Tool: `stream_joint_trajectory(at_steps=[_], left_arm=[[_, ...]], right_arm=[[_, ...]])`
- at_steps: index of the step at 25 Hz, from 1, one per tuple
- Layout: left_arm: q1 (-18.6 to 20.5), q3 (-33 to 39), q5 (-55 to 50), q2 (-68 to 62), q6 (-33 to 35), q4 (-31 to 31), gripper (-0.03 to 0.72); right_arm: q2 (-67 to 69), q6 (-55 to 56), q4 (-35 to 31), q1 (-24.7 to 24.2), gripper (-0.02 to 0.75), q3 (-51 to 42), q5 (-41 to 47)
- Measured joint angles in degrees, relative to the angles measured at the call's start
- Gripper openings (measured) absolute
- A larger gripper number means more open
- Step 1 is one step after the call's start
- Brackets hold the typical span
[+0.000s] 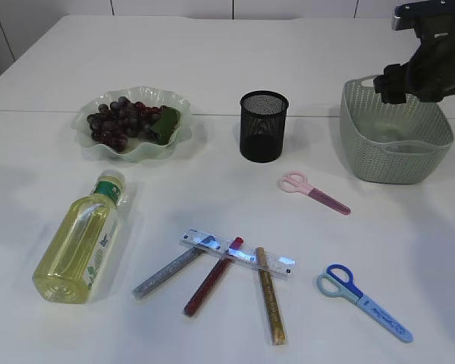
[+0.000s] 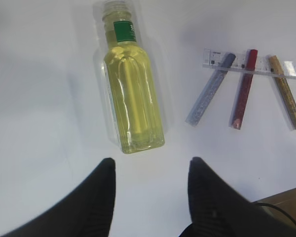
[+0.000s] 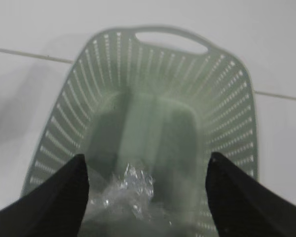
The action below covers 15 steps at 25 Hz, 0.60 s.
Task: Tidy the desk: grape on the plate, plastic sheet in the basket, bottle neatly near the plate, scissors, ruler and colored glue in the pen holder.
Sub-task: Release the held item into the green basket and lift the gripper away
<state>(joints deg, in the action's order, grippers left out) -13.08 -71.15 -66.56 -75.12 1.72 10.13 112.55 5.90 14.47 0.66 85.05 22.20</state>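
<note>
With its jaws spread wide over the green perforated plastic basket (image 3: 153, 98), the right tool (image 3: 145, 197) apparently holds nothing, so it should lift straight clear of the crumpled clear plastic sheet (image 3: 130, 190).

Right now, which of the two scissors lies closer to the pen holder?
The pink scissors, just right of the pen holder; the blue scissors lie far nearer the front edge.

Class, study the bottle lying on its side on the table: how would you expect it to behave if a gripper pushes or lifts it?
The bottle looks nearly full of yellow liquid, so it is probably heavy for its size. Its flat-sided body seems less apt to roll than a round one. The smooth, glossy plastic may slip between the left gripper fingers, which hang part open well above the table.
</note>
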Motion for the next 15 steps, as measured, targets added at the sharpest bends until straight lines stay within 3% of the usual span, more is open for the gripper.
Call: stream_joint_trajectory(at_steps=[8,15], left_arm=[[0.0,0.0,3.21,0.0,0.0,-0.11,0.352],[0.0,0.0,9.47,0.0,0.0,-1.51,0.342]], right_arm=[[-9.73,0.28,-6.76,0.0,0.575,0.54,25.18],[-16.84,0.28,-10.08,0.0,0.566,-1.78,36.03]])
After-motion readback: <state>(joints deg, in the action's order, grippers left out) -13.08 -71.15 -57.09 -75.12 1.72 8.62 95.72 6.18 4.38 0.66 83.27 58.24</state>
